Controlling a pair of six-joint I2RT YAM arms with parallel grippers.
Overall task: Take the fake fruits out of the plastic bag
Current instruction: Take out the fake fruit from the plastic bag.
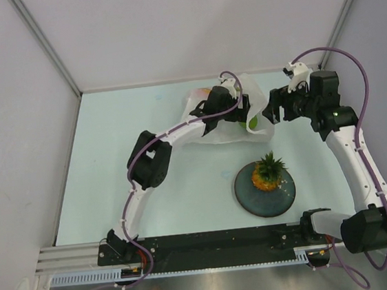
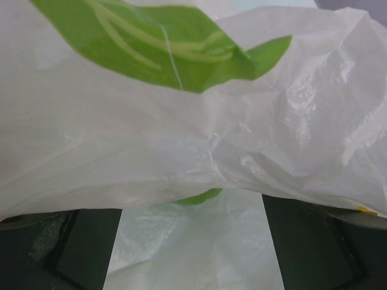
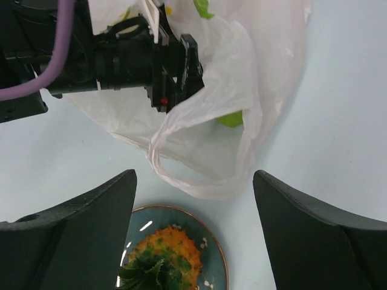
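Observation:
The plastic bag [image 1: 209, 126], white with green print, lies at the back of the table. My left gripper [image 1: 238, 112] reaches into its mouth. In the left wrist view its film [image 2: 193, 139] drapes over both dark fingers [image 2: 60, 248]. The left gripper [image 2: 190, 229] stands open with only film between its fingers. A green patch [image 3: 230, 119] shows through the bag; I cannot tell whether it is fruit or print. The orange pineapple [image 1: 268, 173] with a green crown stands on the dark plate [image 1: 255, 204]. My right gripper [image 1: 270, 111] hangs open just right of the bag, above a handle loop [image 3: 199, 184].
In the right wrist view the plate's rim [image 3: 211, 241] lies just below the bag's handle, and the pineapple [image 3: 166, 254] sits between my right fingers' line of sight. Grey walls close the table at the back and sides. Both arm bases stand at the near edge.

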